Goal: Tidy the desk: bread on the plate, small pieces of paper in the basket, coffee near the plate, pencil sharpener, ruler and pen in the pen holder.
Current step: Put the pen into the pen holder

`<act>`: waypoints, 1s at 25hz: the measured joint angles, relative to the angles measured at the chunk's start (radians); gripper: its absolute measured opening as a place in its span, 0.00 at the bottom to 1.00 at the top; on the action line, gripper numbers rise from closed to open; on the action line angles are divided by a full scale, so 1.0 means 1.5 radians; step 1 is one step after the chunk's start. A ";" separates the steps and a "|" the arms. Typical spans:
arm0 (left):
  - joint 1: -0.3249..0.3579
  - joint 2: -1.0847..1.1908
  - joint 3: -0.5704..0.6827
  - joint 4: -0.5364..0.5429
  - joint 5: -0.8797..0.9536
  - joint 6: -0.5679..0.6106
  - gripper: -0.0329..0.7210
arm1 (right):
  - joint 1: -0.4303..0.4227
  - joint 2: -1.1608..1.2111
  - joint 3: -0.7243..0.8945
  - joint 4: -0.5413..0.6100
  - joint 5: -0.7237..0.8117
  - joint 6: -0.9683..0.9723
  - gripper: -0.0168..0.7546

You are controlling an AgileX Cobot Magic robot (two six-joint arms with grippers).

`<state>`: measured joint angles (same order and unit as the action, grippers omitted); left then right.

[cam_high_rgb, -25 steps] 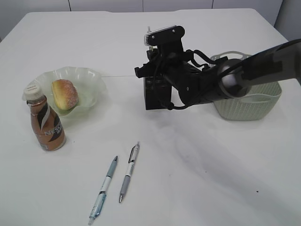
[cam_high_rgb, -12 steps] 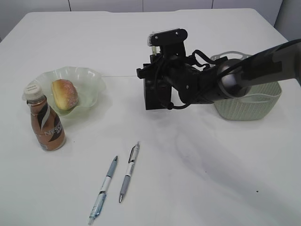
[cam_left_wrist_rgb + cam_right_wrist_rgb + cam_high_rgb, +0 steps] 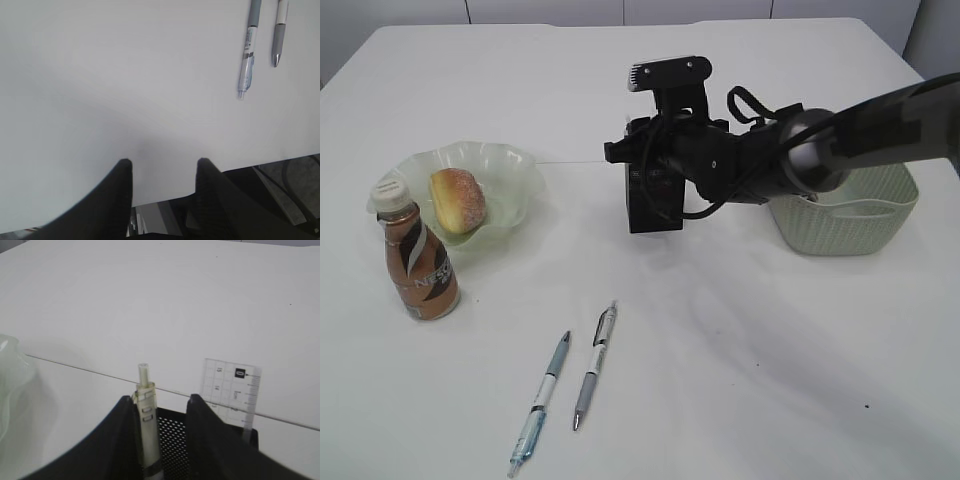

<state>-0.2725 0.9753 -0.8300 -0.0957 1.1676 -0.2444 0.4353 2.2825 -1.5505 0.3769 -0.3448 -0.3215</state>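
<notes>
- The right gripper [image 3: 159, 407] is seen spread over the pen holder [image 3: 653, 200], with a pen [image 3: 147, 425] beside its left finger; whether it is gripped cannot be told.
- The ruler [image 3: 231, 390] stands inside the holder.
- The left gripper [image 3: 162, 172] hangs open and empty.
- On withdrawal, the holder could be tipped if snagged.

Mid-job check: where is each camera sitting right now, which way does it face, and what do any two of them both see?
Exterior: high, slanting down the desk; right arm over the pen holder.
Left wrist: looks down past the left gripper at the desk edge and two pens.
Right wrist: looks past the right gripper into the pen holder.
Shared: exterior and left wrist both see the pens.
</notes>
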 joint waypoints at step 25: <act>0.000 0.000 0.000 0.024 -0.001 0.000 0.45 | 0.000 -0.270 -0.012 -0.005 0.714 -0.002 0.42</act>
<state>-0.2725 0.9753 -0.8300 -0.0599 1.1661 -0.2444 0.4353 1.8769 -1.5679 0.3696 0.7255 -0.3240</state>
